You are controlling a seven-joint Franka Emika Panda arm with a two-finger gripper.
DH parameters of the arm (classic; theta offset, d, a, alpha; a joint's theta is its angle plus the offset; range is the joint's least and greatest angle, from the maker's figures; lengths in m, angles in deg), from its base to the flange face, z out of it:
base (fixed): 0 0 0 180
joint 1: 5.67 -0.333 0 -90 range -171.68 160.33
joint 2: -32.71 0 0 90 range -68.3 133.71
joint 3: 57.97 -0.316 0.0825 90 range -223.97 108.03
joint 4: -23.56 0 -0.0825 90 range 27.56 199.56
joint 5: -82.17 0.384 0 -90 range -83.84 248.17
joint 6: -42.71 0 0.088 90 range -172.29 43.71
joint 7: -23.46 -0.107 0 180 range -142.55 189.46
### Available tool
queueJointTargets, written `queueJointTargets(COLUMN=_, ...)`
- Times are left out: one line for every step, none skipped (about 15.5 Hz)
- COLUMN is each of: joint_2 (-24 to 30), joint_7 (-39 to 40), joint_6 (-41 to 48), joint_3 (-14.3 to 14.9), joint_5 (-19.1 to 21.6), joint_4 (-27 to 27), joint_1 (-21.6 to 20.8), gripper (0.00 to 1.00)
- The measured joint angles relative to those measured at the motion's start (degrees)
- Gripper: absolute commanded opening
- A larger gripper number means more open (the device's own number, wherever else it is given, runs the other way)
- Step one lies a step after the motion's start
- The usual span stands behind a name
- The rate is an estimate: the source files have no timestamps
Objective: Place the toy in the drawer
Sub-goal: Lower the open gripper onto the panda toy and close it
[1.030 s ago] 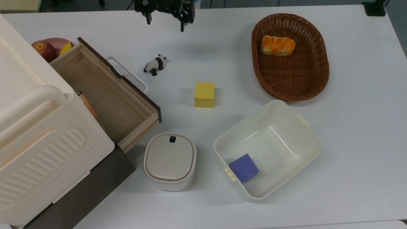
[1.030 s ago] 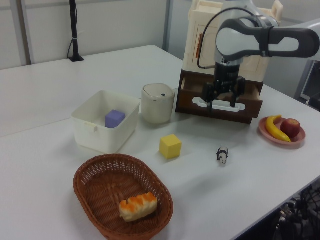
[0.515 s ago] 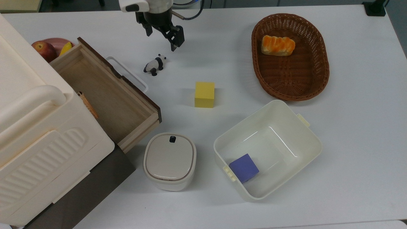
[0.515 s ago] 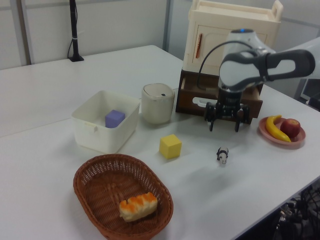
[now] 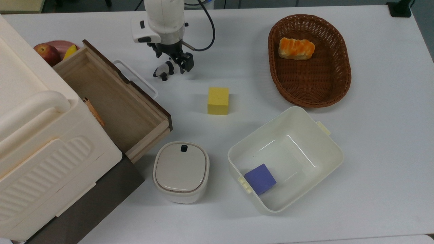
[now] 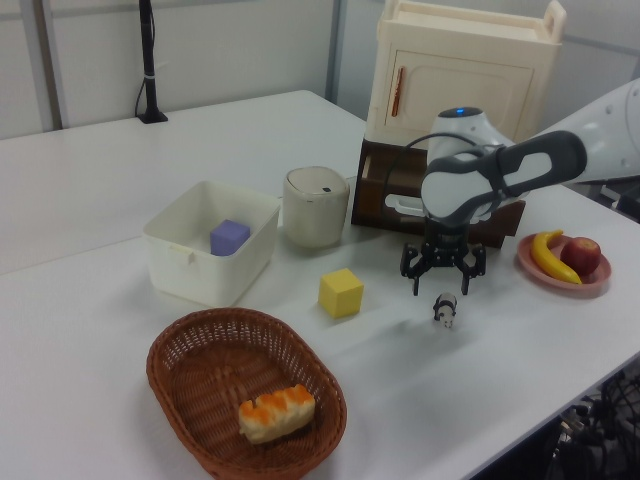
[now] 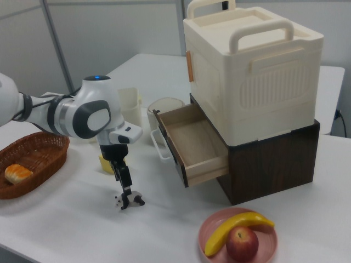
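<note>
Your claw [image 5: 172, 64] hung just above the toy [image 5: 163, 70], with its two fingers spread apart and pointing down at the table [image 5: 373, 135]. In the left view the claw [image 6: 442, 285] stood a little over the toy [image 6: 445, 308], with a gap between fingertips and figurine. In the right view one finger [image 7: 125, 181] reached down right at the toy [image 7: 129, 200], but whether it touched the figurine I could not tell. Nothing was gripped between the fingers.

The toy stood on the table on its four legs, directly under your claw. The drawer [image 5: 112, 101] lay pulled out beside your claw, on the top view's left of it, with its white handle [image 5: 135, 78] near the toy but apart from it. The yellow cube [image 5: 218, 100] sat on the other side of your claw, toward the top view's lower right, well clear of the fingers.
</note>
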Motion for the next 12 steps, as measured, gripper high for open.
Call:
queueJointTargets(joint_2=-0.7, joint_7=0.0, joint_6=-0.5, joint_3=0.0, joint_5=-0.7, joint_4=0.0, joint_1=0.2, gripper=0.98)
queueJointTargets(joint_2=-1.3, joint_7=0.0, joint_6=-0.8, joint_3=0.0, joint_5=-1.2, joint_4=0.0, joint_1=0.4, gripper=0.98)
queueJointTargets(joint_2=-1.6, joint_7=0.0, joint_6=-1.0, joint_3=0.1, joint_5=-1.5, joint_4=-0.1, joint_1=0.6, gripper=0.98)
queueJointTargets(joint_2=-1.8, joint_7=0.0, joint_6=-1.0, joint_3=0.1, joint_5=-1.8, joint_4=-0.1, joint_1=0.6, gripper=0.98)
queueJointTargets(joint_2=-1.8, joint_7=0.0, joint_6=-1.0, joint_3=0.2, joint_5=-2.2, joint_4=-0.1, joint_1=0.7, gripper=0.98)
queueJointTargets(joint_2=-1.9, joint_7=0.0, joint_6=-1.0, joint_3=0.2, joint_5=-2.5, joint_4=-0.1, joint_1=0.9, gripper=0.97)
queueJointTargets(joint_2=-2.1, joint_7=0.0, joint_6=-1.0, joint_3=0.2, joint_5=-2.9, joint_4=-0.1, joint_1=1.1, gripper=0.97)
queueJointTargets(joint_2=-2.3, joint_7=0.0, joint_6=-1.0, joint_3=0.2, joint_5=-3.2, joint_4=-0.1, joint_1=1.2, gripper=0.97)
queueJointTargets(joint_2=-2.5, joint_7=0.0, joint_6=-1.0, joint_3=0.2, joint_5=-3.4, joint_4=-0.1, joint_1=1.3, gripper=0.97)
queueJointTargets(joint_2=-2.7, joint_7=0.0, joint_6=-1.0, joint_3=0.2, joint_5=-3.4, joint_4=-0.1, joint_1=1.3, gripper=0.82)
queueJointTargets(joint_2=-2.8, joint_7=0.0, joint_6=-1.0, joint_3=0.2, joint_5=-3.5, joint_4=-0.1, joint_1=1.3, gripper=0.73)
queueJointTargets(joint_2=-2.9, joint_7=0.0, joint_6=-1.0, joint_3=0.2, joint_5=-3.9, joint_4=-0.1, joint_1=1.4, gripper=0.55)
